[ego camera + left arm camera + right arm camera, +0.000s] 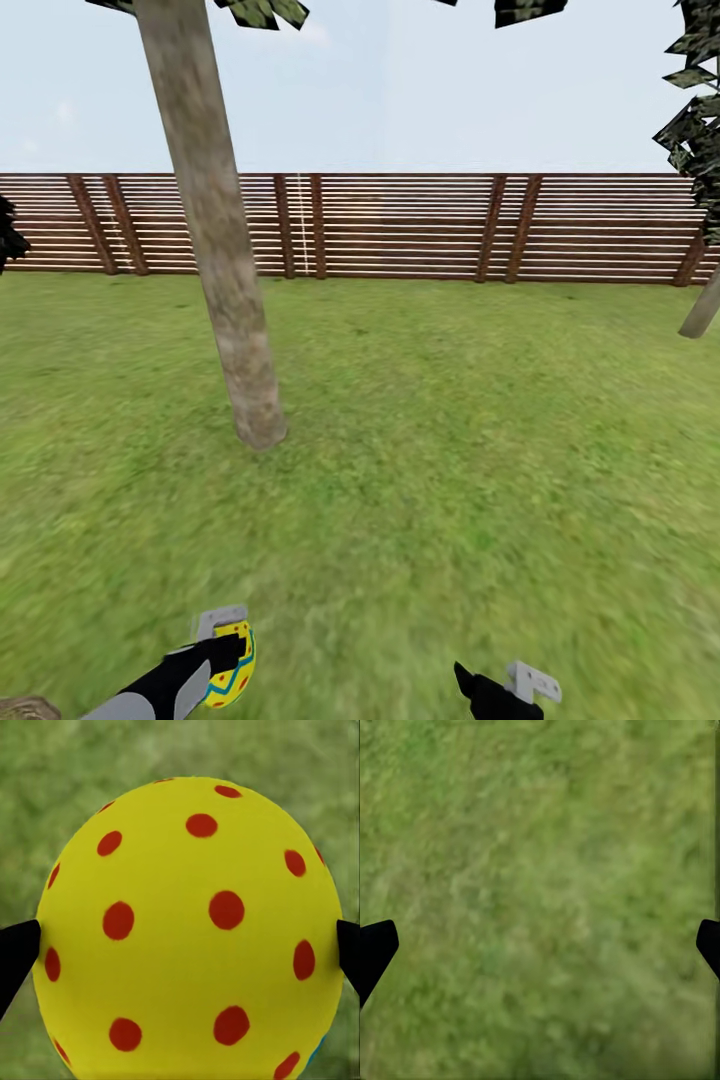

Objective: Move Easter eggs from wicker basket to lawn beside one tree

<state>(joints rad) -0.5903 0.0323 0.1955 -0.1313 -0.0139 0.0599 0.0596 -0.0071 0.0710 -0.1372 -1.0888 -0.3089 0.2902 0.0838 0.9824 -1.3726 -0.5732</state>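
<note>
Left hand (228, 655) clenched on egg (233, 665), low at left of head view, above lawn (430, 450). Left wrist view: egg (187, 930) yellow with red dots, black fingertips (15, 952) touching both its sides. Right hand (500, 685) released, nothing between fingertips (375, 949), grass below. Tree (215, 240) trunk stands ahead, left of centre, well apart from hands. Wooden fence (400, 225) behind. Tan object (25, 708) at bottom-left corner, too little visible to tell.

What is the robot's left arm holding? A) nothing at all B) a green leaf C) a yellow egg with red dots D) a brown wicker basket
C: the left gripper has its jaws shut on a yellow Easter egg with red dots, held above the green grass lawn.
</note>
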